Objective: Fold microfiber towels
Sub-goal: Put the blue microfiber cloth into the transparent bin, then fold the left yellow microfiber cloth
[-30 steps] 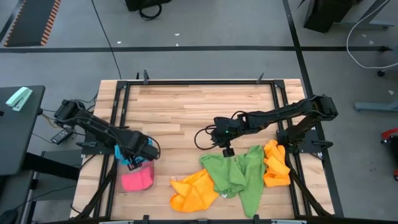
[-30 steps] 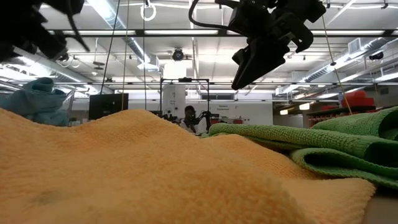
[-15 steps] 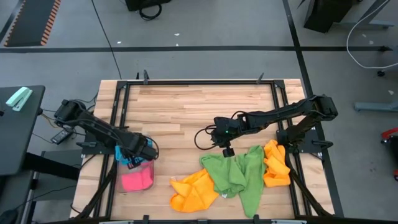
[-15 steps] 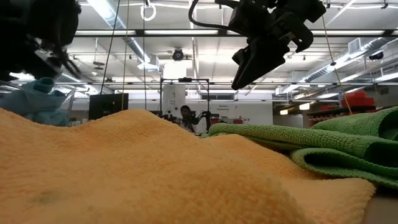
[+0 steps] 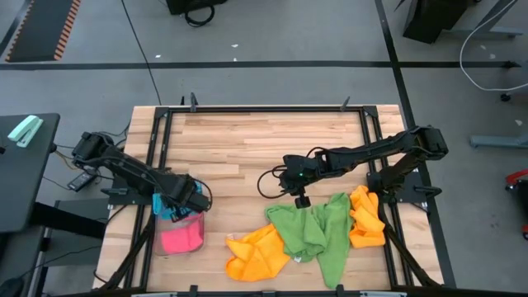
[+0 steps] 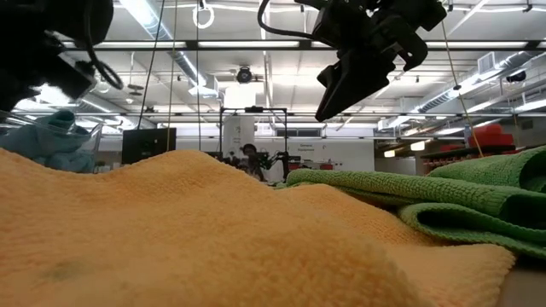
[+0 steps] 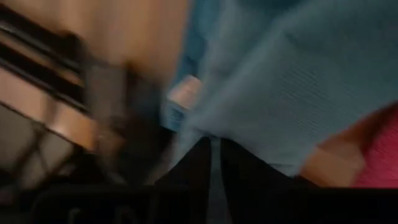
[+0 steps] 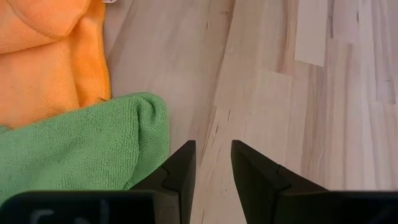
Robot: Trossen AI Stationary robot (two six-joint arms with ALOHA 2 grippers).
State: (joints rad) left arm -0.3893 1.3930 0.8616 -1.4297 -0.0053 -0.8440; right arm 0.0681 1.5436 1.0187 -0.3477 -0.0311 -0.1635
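The left gripper [image 5: 183, 200] sits over the sky blue towel [image 5: 165, 206] at the table's [image 5: 247, 140] left front, just behind the pink towel [image 5: 181, 239]; its fingers look nearly together in the blurred left wrist view, but whether they pinch the blue cloth I cannot tell. The right gripper [image 8: 209, 163] hovers with fingers slightly spread, holding nothing, above the far edge of a green towel [image 5: 301, 231], whose long axis runs from table centre toward the front edge. Orange towels [image 5: 257, 254] lie crumpled beside it. No readable writing shows
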